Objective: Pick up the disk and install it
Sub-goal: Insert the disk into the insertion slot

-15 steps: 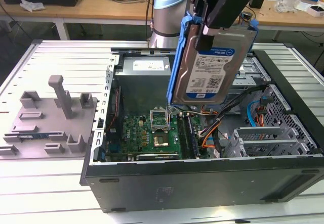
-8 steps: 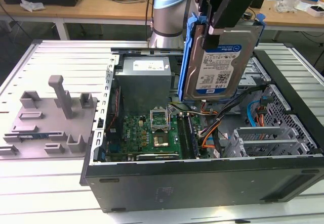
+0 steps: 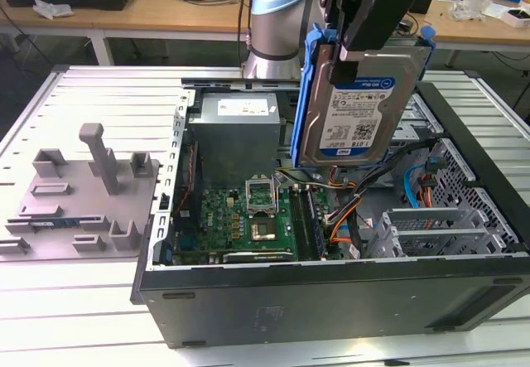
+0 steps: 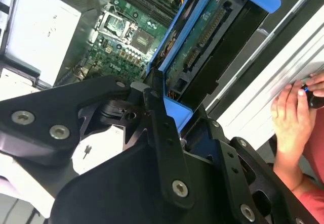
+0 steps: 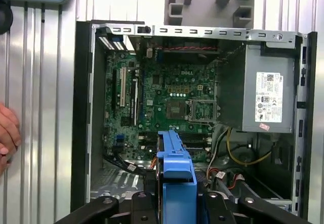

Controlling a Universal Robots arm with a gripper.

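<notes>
The disk (image 3: 352, 114) hangs upright above the open computer case (image 3: 331, 296), label facing the exterior camera, blue rail frame around its edges. My black gripper (image 3: 349, 56) is shut on the disk's upper part. In the second wrist view the disk's circuit-board side (image 4: 212, 32) runs away from my fingers (image 4: 164, 128), over the motherboard. In the first wrist view the disk (image 5: 175, 166) shows edge-on as a blue rail, over the case's near side.
Inside the case lie the green motherboard (image 3: 248, 218), grey power supply (image 3: 236, 135), cables and metal drive bays (image 3: 431, 226). A grey plastic holder (image 3: 83, 193) with upright posts sits at the exterior view's left. A person's hand (image 4: 293, 118) rests beside the case.
</notes>
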